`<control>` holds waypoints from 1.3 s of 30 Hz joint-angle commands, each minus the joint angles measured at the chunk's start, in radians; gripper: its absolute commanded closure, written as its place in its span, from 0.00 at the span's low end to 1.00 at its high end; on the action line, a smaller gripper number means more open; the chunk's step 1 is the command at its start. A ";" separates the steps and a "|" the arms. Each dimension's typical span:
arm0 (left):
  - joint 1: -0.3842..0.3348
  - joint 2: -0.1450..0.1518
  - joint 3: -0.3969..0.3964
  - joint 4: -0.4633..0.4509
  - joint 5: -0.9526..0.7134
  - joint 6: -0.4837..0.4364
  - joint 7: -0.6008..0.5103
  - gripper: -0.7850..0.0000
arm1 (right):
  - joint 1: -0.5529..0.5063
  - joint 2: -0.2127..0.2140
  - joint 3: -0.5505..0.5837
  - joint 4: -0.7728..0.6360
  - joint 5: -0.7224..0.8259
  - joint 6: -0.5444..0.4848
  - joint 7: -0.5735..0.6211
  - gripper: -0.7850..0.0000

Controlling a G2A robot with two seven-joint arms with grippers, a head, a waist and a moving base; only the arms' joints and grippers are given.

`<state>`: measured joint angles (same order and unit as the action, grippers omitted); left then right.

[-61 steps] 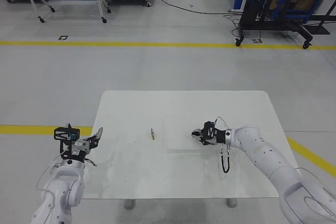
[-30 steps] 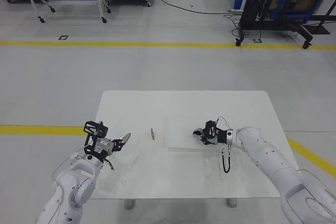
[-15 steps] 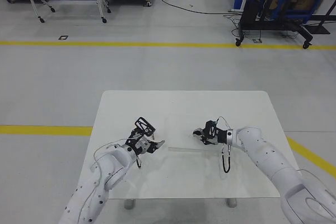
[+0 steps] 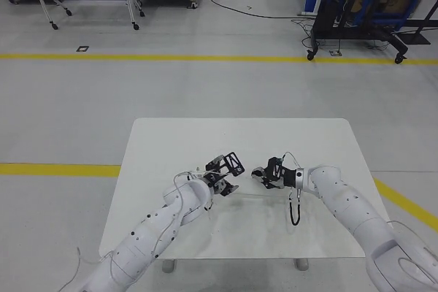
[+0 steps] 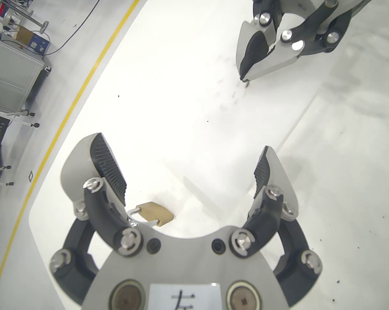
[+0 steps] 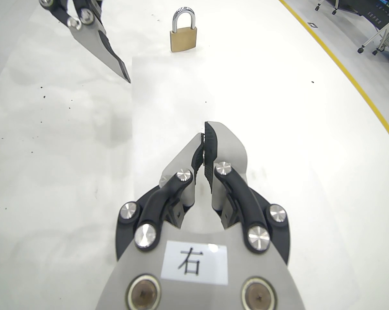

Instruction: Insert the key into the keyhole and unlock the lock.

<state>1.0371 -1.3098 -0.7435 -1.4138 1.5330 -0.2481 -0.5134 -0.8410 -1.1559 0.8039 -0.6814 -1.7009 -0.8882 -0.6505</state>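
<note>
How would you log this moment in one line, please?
left gripper open near padlock | right gripper shut on key | padlock upright, key not inserted

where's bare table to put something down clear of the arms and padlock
On the white table the whole far strip is bare, edge to edge, and so is the near patch between the two arms. The middle is crowded: the open left gripper, the small brass padlock with its steel shackle, and the shut right gripper sit close together.
</note>
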 commanded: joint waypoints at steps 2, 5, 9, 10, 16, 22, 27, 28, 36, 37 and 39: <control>-0.021 -0.016 0.033 0.045 0.017 0.022 -0.001 0.00 | 0.000 0.000 0.000 0.000 0.000 0.000 0.000 1.00; -0.032 -0.030 0.059 0.075 0.036 0.042 -0.006 0.00 | 0.000 0.000 0.000 0.000 0.000 0.000 0.000 1.00; -0.038 -0.045 0.065 0.106 0.016 0.072 -0.003 0.00 | -0.009 0.000 0.002 -0.009 0.007 0.014 0.011 1.00; -0.040 -0.048 0.065 0.113 0.011 0.073 -0.004 0.00 | -0.016 0.000 0.006 -0.019 0.018 0.020 0.019 1.00; -0.046 -0.060 0.068 0.145 0.011 0.072 0.004 0.00 | -0.048 0.018 0.040 -0.065 0.055 0.026 0.009 1.00; -0.044 -0.068 0.060 0.148 0.016 0.081 0.021 0.00 | -0.083 0.040 0.082 -0.101 0.071 0.042 -0.003 1.00; -0.034 -0.066 0.029 0.132 -0.002 0.103 0.040 0.00 | -0.113 0.059 0.113 -0.133 0.079 0.036 -0.030 1.00; -0.034 -0.066 0.029 0.132 -0.002 0.103 0.040 0.00 | -0.113 0.059 0.113 -0.133 0.079 0.036 -0.030 1.00; -0.009 -0.058 -0.005 0.104 0.015 0.154 0.078 0.00 | -0.113 0.059 0.113 -0.133 0.079 0.036 -0.030 1.00; 0.013 -0.050 -0.031 0.086 0.005 0.159 0.115 0.00 | -0.113 0.059 0.113 -0.133 0.079 0.036 -0.030 1.00; 0.055 -0.031 -0.102 0.055 -0.042 0.124 0.193 0.00 | -0.125 0.055 0.121 -0.145 0.128 0.038 -0.028 1.00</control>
<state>1.0673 -1.3518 -0.8025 -1.3430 1.5202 -0.0985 -0.3701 -0.9598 -1.0987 0.9204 -0.8201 -1.6104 -0.8500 -0.6808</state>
